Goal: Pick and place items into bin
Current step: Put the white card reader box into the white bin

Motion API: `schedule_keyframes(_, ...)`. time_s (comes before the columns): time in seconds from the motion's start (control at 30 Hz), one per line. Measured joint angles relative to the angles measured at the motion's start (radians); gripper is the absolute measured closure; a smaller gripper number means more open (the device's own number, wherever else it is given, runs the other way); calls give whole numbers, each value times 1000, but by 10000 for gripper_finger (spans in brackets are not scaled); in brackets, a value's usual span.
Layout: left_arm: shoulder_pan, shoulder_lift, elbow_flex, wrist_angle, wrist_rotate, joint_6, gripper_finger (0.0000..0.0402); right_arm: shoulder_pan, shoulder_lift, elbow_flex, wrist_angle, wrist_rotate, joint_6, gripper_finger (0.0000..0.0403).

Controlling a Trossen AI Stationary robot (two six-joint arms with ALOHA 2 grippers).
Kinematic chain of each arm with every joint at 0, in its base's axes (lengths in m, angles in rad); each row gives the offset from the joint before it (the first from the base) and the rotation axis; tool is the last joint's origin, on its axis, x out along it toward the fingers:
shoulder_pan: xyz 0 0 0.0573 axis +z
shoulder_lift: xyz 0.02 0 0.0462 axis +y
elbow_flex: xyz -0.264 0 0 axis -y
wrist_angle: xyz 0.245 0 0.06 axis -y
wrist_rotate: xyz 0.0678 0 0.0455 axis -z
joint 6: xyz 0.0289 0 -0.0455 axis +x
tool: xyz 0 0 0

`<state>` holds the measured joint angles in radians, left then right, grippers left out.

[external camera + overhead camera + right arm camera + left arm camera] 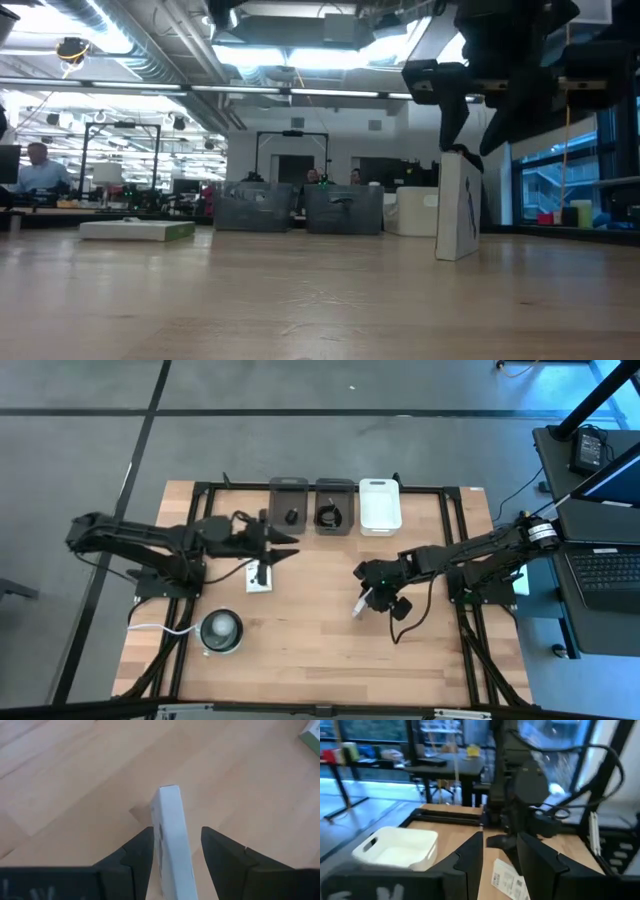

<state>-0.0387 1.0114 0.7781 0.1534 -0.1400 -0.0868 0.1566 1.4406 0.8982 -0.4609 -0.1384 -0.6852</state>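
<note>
A flat white rectangular packet with dark print (172,845) stands upright on edge on the light wooden surface (320,650), right of centre, and the right arm's fingers (137,852) sit on either side of it, spread wide with the packet between them; whether they press it or merely bracket it cannot be told. In the level view the right gripper (468,140) hangs just over the packet's top edge. The second flat white packet with dark print (261,574) lies flat on the surface left of centre, directly below the left gripper (285,545), whose fingers (470,860) are partly apart and hold nothing. Along the far edge of the surface stand three bins in a row: a dark grey bin (290,491) with a tiny black block (290,516) inside, a second dark grey bin (335,488) holding a small coiled black cable (330,516), and a white plastic bin (380,505) just to their right. Near the front left corner sits a round grey-white disc (222,631) with a white cord (160,628) trailing to the left.
</note>
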Motion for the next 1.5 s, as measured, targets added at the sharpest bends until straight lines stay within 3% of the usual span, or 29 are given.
schedule_keyframes(0.23,0,-80,-170,139,-48,-86,286,0,21,0,1,14,0,233)
schedule_keyframes(0.53,2,-75,-188,172,-53,-84,286,-3,114,0,16,18,0,236)
schedule_keyframes(0.93,2,-75,-188,165,-80,-57,286,-3,119,0,22,18,0,340)
schedule_keyframes(1.13,2,-75,-187,160,-85,-56,286,-3,116,8,17,27,28,348)
schedule_keyframes(1.3,2,-75,-188,157,-85,-56,286,-4,102,81,-79,243,53,331)
schedule_keyframes(1.5,2,-75,-188,157,-84,-33,286,-58,57,188,-183,453,20,346)
